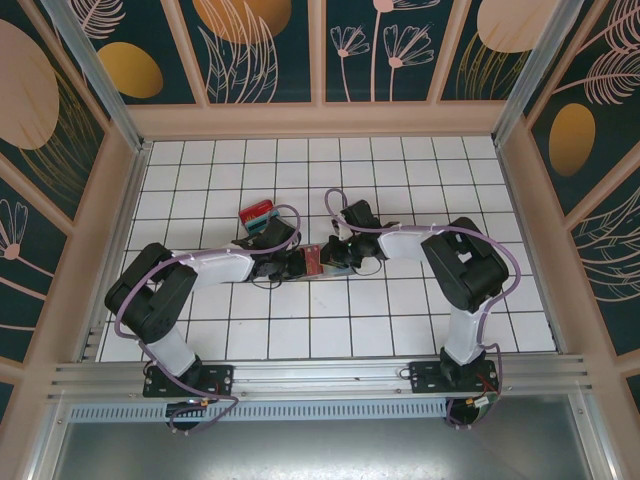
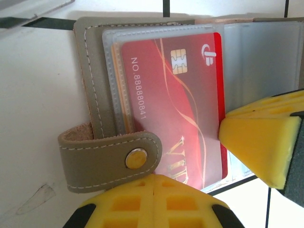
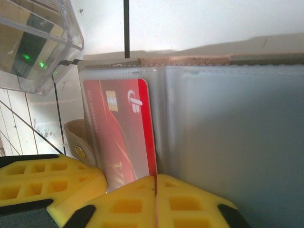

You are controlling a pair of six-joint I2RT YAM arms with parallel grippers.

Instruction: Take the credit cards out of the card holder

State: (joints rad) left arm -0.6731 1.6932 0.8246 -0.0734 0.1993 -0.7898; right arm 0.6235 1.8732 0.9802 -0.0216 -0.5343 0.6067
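Top external view shows you a white tiled table [image 1: 400, 330] with dark grout lines. It is closed in by walls [image 1: 265, 50] of dark teal panels, painted with pale flowers and orange ovals and set in light wooden frames, and a metal rail [image 1: 330, 372] runs along the near edge. Both arms reach to the middle of the table, where the card holder [image 1: 316, 260] lies open and flat. At 10 o'clock from it you see a small pile of cards [image 1: 257, 212], red and teal. In the left wrist view the red card [image 2: 166, 109] sits in a clear sleeve of the holder and sticks out a little at 3 o'clock. On it you can read a number ending in "0841", and you see a gold chip, a white logo and gold letters that look like "VIP". The strap tab [image 2: 109, 161] with its metal snap lies at 7 o'clock of the holder. The left gripper [image 2: 156, 186] is at 6 o'clock with its jaws pressed together at the holder's lower edge; whether they pinch it, you cannot tell. The right gripper [image 3: 154, 185] has its jaws closed on the free edge of the red card, and a thin red line shows between them. In the right wrist view a clear plastic box [image 3: 38, 42] stands at 10 o'clock.
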